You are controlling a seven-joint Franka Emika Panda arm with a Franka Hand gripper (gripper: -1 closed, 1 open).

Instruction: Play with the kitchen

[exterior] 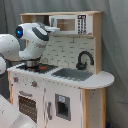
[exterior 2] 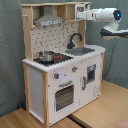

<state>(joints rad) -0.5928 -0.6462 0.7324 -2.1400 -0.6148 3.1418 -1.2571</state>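
Observation:
The kitchen [exterior: 65, 95] [exterior 2: 60, 80] is a tall white and light-wood toy with a tile-patterned back, a grey hood [exterior 2: 50, 21], a black faucet [exterior: 84, 59] [exterior 2: 75, 39], a sink [exterior: 75, 74] [exterior 2: 81, 50] and a windowed oven door [exterior: 27, 106] [exterior 2: 65, 96]. A small pot [exterior: 31, 63] [exterior 2: 46, 56] sits on the stovetop. My white arm reaches up to the top shelf, and my gripper [exterior: 54, 27] [exterior 2: 81, 14] is at the shelf's microwave-like panel [exterior: 70, 23]. The pot and sink are well below it.
Two knobs [exterior 2: 57, 76] sit on the front above the oven. A small lower door with a dark panel [exterior: 62, 106] [exterior 2: 91, 72] is under the sink. Grey curtain hangs behind. The kitchen stands on a wooden surface [exterior 2: 100, 110].

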